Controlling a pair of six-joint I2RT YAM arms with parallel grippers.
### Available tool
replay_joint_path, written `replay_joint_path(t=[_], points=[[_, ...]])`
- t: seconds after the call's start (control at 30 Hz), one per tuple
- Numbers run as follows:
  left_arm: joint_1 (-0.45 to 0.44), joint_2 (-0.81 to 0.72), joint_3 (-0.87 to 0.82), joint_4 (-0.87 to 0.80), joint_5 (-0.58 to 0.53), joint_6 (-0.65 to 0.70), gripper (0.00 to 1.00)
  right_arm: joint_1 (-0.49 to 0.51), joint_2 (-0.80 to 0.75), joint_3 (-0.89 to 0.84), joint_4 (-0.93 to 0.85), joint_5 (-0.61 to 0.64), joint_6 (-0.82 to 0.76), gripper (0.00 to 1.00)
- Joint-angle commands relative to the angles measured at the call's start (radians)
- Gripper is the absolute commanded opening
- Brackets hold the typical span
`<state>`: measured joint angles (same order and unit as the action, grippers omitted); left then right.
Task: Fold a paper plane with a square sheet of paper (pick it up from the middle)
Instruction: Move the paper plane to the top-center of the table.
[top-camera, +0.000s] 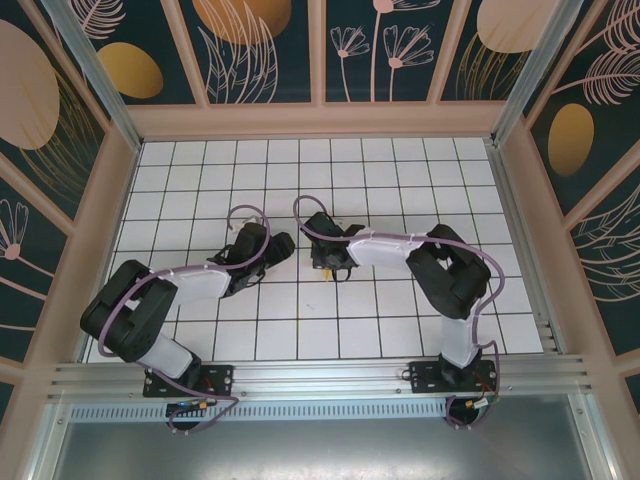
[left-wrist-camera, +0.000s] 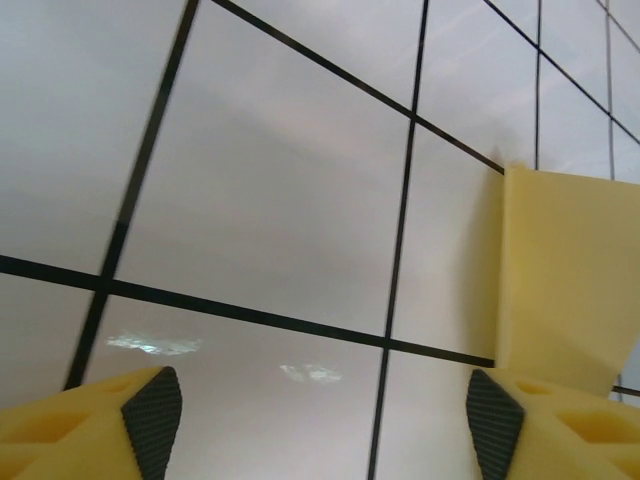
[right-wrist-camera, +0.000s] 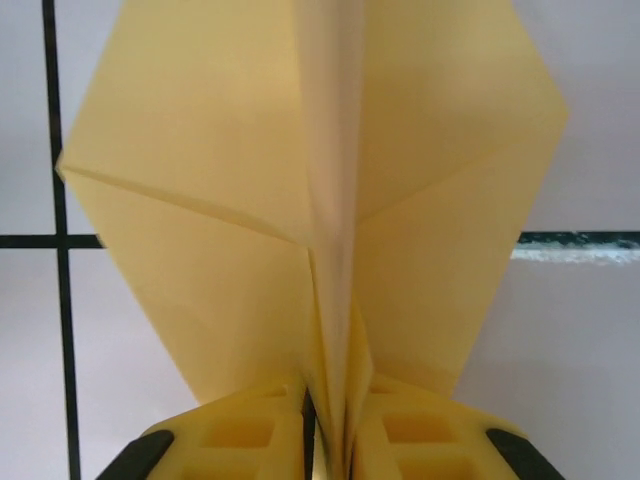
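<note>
Pinching the folded yellow paper plane (right-wrist-camera: 330, 150) along its centre crease, the right gripper (right-wrist-camera: 330, 432) holds it over the middle of the white tiled worktop (top-camera: 300, 330), while the left gripper (left-wrist-camera: 320, 420) stands released, jaws wide apart, just beside the paper's edge.

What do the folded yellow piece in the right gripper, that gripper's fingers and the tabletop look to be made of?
Paper plane: thin matte yellow paper; crisp creases, layers show through.
Fingers of the right gripper: yellow plastic, probably moulded or printed, judging by hollow square pockets.
Tabletop: smooth, glossy white with black grid lines, reflecting lights; material unclear.
</note>
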<state>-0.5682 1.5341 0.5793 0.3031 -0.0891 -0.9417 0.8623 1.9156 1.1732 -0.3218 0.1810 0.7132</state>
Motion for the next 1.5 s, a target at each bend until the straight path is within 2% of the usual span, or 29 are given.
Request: replay_joint_path(t=[0.0, 0.37, 0.47, 0.57, 0.7, 1.1, 1.47], points=[[0.006, -0.034, 0.021, -0.074, -0.081, 0.03, 0.83, 0.009, 0.031, 0.044, -0.035, 0.039, -0.002, 0.21], [0.007, -0.09, 0.022, -0.136, -0.186, 0.074, 0.99, 0.0, 0.063, 0.083, -0.039, 0.079, 0.02, 0.23], [0.007, -0.105, 0.022, -0.15, -0.209, 0.09, 0.98, -0.004, 0.067, 0.088, -0.033, 0.09, 0.018, 0.22], [0.007, -0.116, 0.023, -0.163, -0.233, 0.103, 0.98, -0.014, 0.067, 0.095, -0.028, 0.101, 0.009, 0.12], [0.007, -0.129, 0.022, -0.173, -0.254, 0.111, 0.99, -0.037, 0.069, 0.118, -0.018, 0.114, -0.035, 0.08], [0.008, -0.148, 0.021, -0.198, -0.269, 0.113, 0.99, -0.177, 0.223, 0.333, 0.014, 0.054, -0.226, 0.09], [0.008, -0.152, 0.029, -0.209, -0.267, 0.115, 0.98, -0.224, 0.298, 0.419, -0.008, 0.022, -0.241, 0.11]])
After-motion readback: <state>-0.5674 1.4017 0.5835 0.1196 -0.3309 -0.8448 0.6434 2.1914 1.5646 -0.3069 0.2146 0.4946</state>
